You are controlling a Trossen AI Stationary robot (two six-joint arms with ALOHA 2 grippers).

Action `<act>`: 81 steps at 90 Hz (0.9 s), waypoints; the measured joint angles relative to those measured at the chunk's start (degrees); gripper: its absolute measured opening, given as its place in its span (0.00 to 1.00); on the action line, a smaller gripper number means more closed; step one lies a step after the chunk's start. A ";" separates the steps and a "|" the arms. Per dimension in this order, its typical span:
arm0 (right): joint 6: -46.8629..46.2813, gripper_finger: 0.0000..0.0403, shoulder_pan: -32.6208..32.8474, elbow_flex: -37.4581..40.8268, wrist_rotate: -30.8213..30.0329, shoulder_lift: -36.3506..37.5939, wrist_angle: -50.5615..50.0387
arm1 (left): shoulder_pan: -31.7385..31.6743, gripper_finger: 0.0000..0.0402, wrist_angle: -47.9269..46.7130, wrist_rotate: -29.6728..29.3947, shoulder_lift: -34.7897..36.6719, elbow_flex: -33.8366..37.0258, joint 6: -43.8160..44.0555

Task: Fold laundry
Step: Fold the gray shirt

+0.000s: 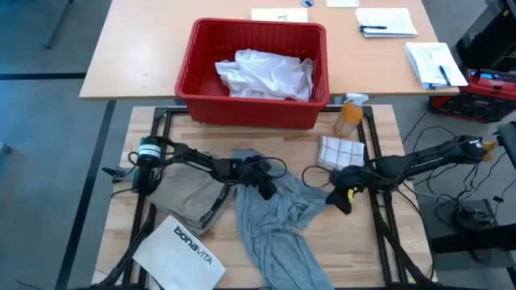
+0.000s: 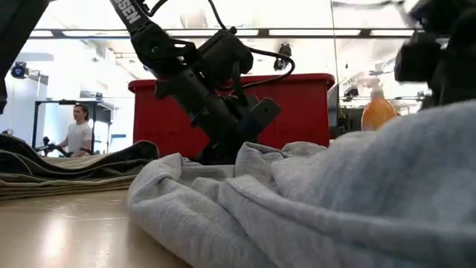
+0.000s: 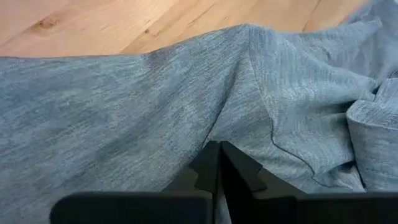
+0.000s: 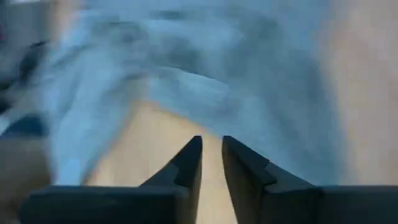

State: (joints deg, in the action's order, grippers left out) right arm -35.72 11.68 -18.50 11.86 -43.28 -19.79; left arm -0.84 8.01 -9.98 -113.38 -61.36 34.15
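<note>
A grey T-shirt (image 1: pixel 278 221) lies crumpled on the wooden table's middle and near side. My left gripper (image 1: pixel 264 189) is at its far left part, slanting down into the cloth (image 2: pixel 223 152), and is shut on it. A folded khaki-tan piece (image 1: pixel 189 197) rests flat to the shirt's left. My right gripper (image 1: pixel 345 201) hovers beside the shirt's right edge, above bare wood, with a narrow gap between its fingers (image 4: pixel 212 146) and nothing in it. A white shirt (image 1: pixel 266 72) lies bunched in the red basket. My left gripper pinches a raised fold of the grey T-shirt (image 3: pixel 239 118) between its two shut fingers; one layer or several, I cannot tell. The fingers slant down from the table's left. The cloth rises in a ridge to the fingertips, and the rest of the shirt lies slack on the table.
The red basket (image 1: pixel 193 80) stands at the far edge. A stiff white "bonavita" bag (image 1: pixel 181 251) lies near left, against the khaki piece. An orange spray bottle (image 1: pixel 349 117) and a white checked cloth (image 1: pixel 339 151) stand far right. A person (image 2: pixel 76 134) stands in the room behind.
</note>
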 joint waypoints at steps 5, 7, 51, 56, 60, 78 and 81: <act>4.99 0.18 0.85 0.01 -1.31 -1.36 -0.82 | 0.00 0.00 0.00 0.00 0.00 0.00 0.00; 6.85 0.19 1.02 0.04 -1.92 -2.05 -0.91 | 0.00 0.00 0.00 0.00 0.00 0.00 0.00; 34.31 0.46 0.79 -4.03 -4.32 -21.34 7.33 | 0.11 0.00 0.07 0.46 0.00 0.00 0.46; 35.82 0.47 0.79 -4.94 -4.29 -24.01 7.95 | 0.11 0.00 0.07 0.46 0.00 0.00 0.44; 37.29 0.47 0.66 -5.91 -4.38 -25.98 8.27 | 0.11 0.00 0.07 0.46 0.00 0.00 0.39; 38.48 0.45 0.66 -10.06 -4.95 -32.21 8.25 | 0.13 0.00 0.07 0.46 0.00 0.00 0.48; 38.99 0.44 0.68 -10.51 -4.91 -32.89 8.26 | 0.13 0.00 0.07 0.46 0.00 0.00 0.52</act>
State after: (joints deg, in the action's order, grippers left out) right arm 3.27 12.36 -29.01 6.95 -76.17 -11.53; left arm -0.71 8.08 -9.52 -113.38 -61.36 34.67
